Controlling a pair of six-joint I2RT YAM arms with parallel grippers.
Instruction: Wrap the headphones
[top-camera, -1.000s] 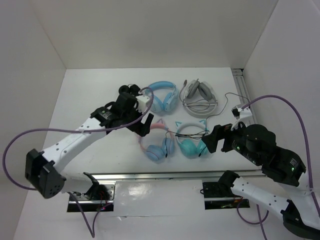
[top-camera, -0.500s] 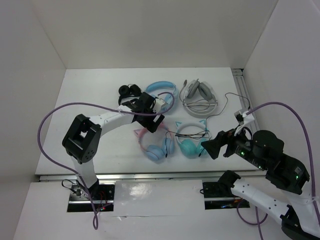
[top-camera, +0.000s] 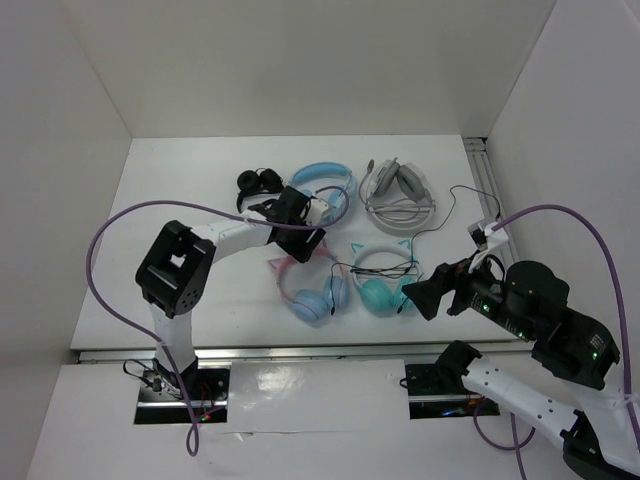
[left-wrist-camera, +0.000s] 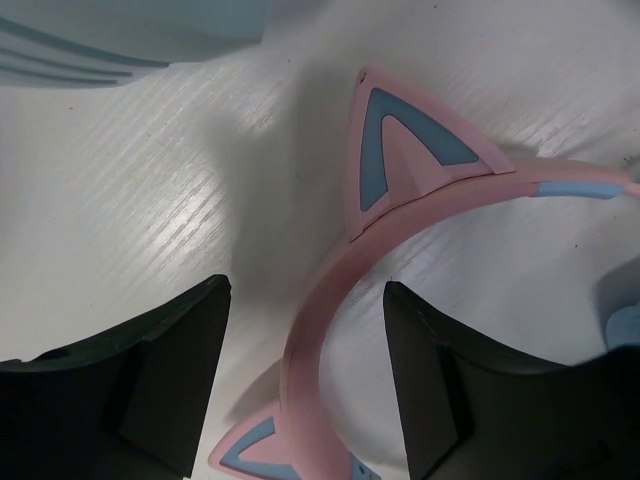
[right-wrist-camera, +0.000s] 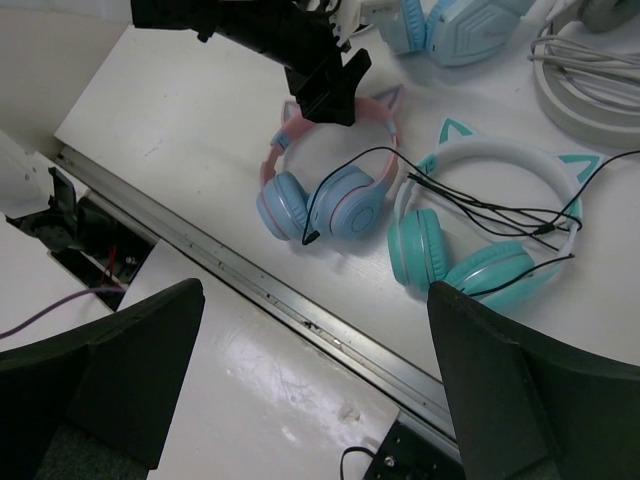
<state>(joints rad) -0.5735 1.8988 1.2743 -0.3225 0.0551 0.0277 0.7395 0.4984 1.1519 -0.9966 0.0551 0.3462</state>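
**Top external: L pincer astride pink band**

White bench (top-camera: 180, 190), walls (top-camera: 300, 70) on 3 sides. Headphones (top-camera: 312, 300) lie centre-front, cups toward the bases, band (left-wrist-camera: 420, 195) arching away. Left pincer (top-camera: 303, 247) sits over that band, jaws wide, one each side, not touching. Right pincer (top-camera: 420, 293) is wide, empty, off to the right, so L arm is nearer.

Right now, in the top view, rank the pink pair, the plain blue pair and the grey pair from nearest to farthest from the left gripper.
1. Pink pair: front centre, its headband between the open fingers of the left gripper.
2. Plain blue pair: just behind the gripper.
3. Grey pair: back right.
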